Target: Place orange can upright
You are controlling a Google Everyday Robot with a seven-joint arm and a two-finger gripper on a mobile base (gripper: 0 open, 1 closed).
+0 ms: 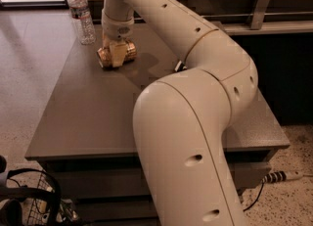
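Observation:
The orange can (129, 50) lies on its side on the grey table (93, 117), near the far left corner. It is shiny gold-orange, and its middle is hidden behind my gripper. My gripper (116, 55) points straight down from the cream arm and sits low over the can's middle, straddling it.
A clear plastic water bottle (81, 14) stands upright just left of and behind the can, near the table's far left edge. My large arm links (195, 122) cover the table's right half. A wire basket (34, 200) is on the floor at lower left.

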